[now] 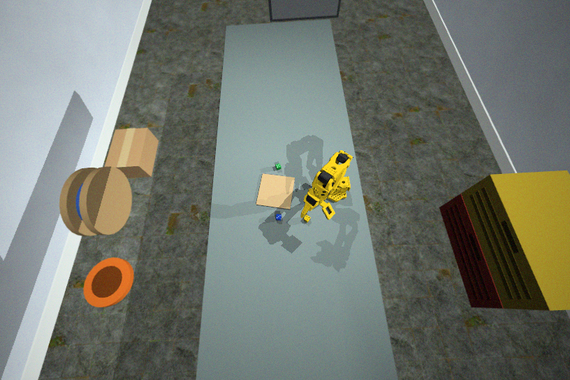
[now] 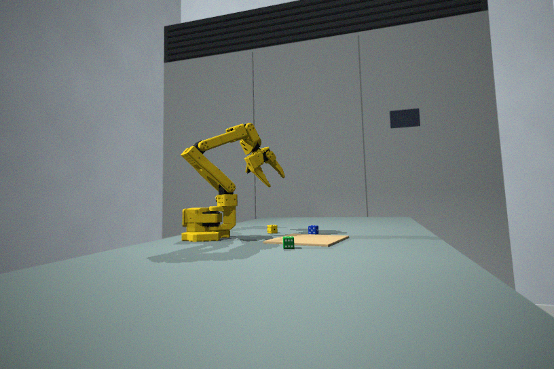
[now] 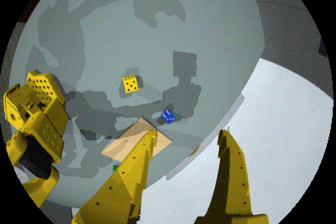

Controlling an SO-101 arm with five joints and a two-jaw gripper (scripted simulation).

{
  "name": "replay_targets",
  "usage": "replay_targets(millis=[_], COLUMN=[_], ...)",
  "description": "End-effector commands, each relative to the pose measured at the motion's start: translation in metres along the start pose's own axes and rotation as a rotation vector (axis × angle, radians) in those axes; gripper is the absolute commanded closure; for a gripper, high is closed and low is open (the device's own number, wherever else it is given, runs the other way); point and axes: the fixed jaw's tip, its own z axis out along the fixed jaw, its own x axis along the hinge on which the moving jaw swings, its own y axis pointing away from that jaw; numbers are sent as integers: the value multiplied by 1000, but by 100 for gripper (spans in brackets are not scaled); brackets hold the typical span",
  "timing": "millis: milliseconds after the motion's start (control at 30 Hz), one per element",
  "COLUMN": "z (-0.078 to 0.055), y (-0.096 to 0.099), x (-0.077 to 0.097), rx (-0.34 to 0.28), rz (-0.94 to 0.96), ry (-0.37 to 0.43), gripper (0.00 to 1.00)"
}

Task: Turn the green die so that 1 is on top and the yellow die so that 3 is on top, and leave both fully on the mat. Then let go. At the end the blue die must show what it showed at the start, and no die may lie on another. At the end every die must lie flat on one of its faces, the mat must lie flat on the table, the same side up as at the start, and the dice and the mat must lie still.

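Note:
The tan mat (image 1: 275,191) lies flat on the grey table, with nothing on it. The green die (image 1: 277,165) sits on the table just off one mat edge; it also shows in the side view (image 2: 288,242). The blue die (image 1: 278,216) sits on the table just off the opposite mat edge. The yellow die (image 1: 305,218) sits on the table between the blue die and the arm's base, and shows in the wrist view (image 3: 131,84). My gripper (image 2: 275,180) is raised high above the dice, open and empty, its fingers apart in the wrist view (image 3: 187,134).
The arm's yellow base (image 2: 201,224) stands on the table beside the mat. On the floor are a cardboard box (image 1: 132,151), a wooden spool (image 1: 96,200), an orange dish (image 1: 108,282) and a yellow and red crate (image 1: 515,239).

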Motion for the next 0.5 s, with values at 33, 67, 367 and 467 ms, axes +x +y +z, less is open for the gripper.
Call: replay_targets(millis=[33, 67, 367, 467], z=[-4, -4, -1, 0], y=[-5, -5, -7, -8], x=[-3, -4, -8, -9], rx=[14, 9, -48, -63], rz=[64, 86, 349, 421], ry=[-9, -9, 0, 6], gripper=[72, 72, 72, 72])
